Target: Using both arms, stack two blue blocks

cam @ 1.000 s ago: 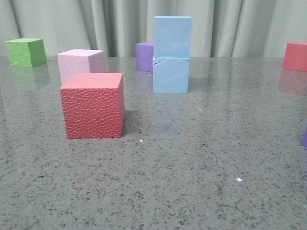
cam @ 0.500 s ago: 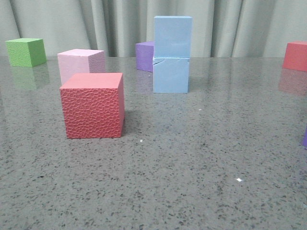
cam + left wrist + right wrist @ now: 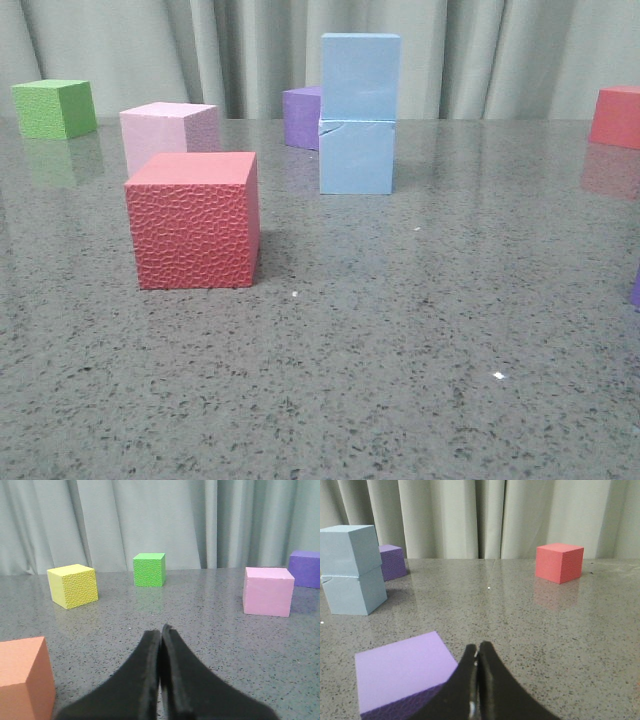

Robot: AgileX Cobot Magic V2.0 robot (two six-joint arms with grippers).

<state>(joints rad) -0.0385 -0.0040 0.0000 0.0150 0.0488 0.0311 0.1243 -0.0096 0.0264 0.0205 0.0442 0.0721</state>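
Note:
Two pale blue blocks stand stacked at the back middle of the table: the upper blue block sits squarely on the lower blue block, which has a small crack near its top edge. The stack also shows in the right wrist view, upper block on lower block. No gripper shows in the front view. My left gripper is shut and empty, low over the table, far from the stack. My right gripper is shut and empty, next to a light purple cube.
A textured red cube stands front left, a pink cube behind it, a green cube far left, a purple cube behind the stack, a red cube far right. A yellow cube and an orange cube show in the left wrist view.

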